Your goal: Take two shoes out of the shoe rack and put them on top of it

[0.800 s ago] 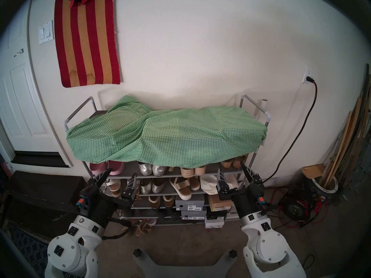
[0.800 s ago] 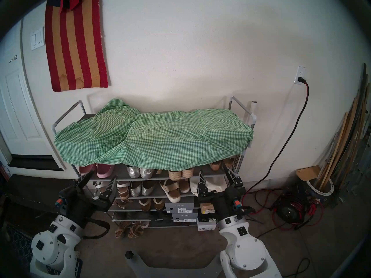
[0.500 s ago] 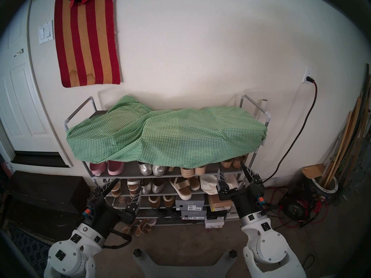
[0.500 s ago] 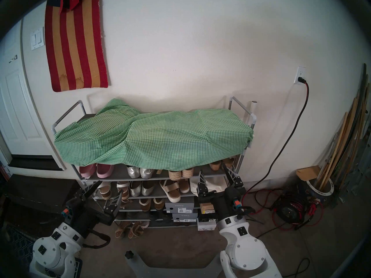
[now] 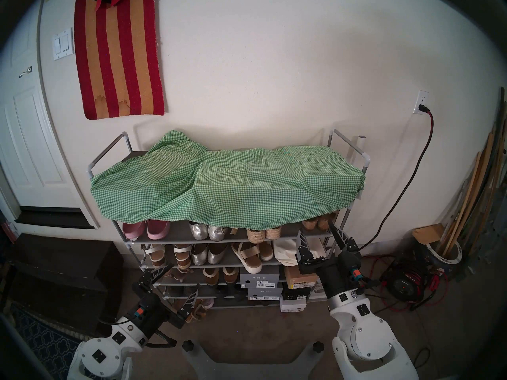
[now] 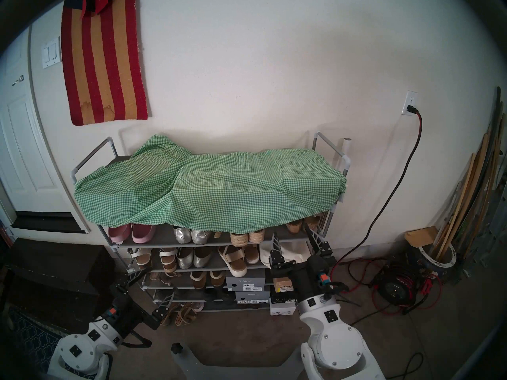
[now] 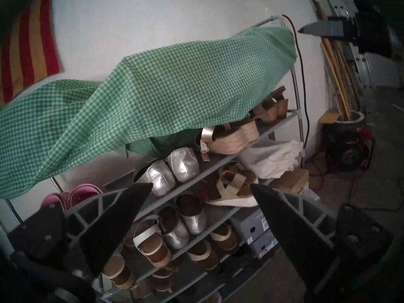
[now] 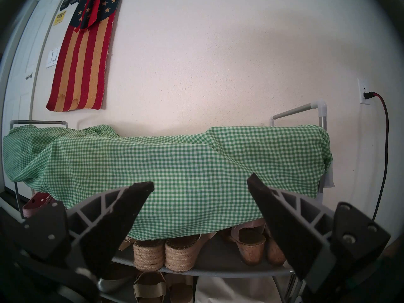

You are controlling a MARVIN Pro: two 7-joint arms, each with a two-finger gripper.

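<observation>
1. Head stereo left view: shoe rack (image 5: 338, 235) wears a green checked cloth (image 5: 225, 184) on top.
2. Two shoes (image 5: 206, 230), perforated silver flats, sit on the shelf under it.
3. Left claw (image 5: 181, 278) and right claw (image 5: 316, 227) both gape wide, empty.

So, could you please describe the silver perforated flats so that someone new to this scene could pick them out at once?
Find the shoe rack draped with a green checked cloth. On the shelf just under the cloth, right of the pink slip-ons, sits the pair of silver flats. Its uppers are perforated, unlike the smooth silver flats one shelf lower.
</observation>
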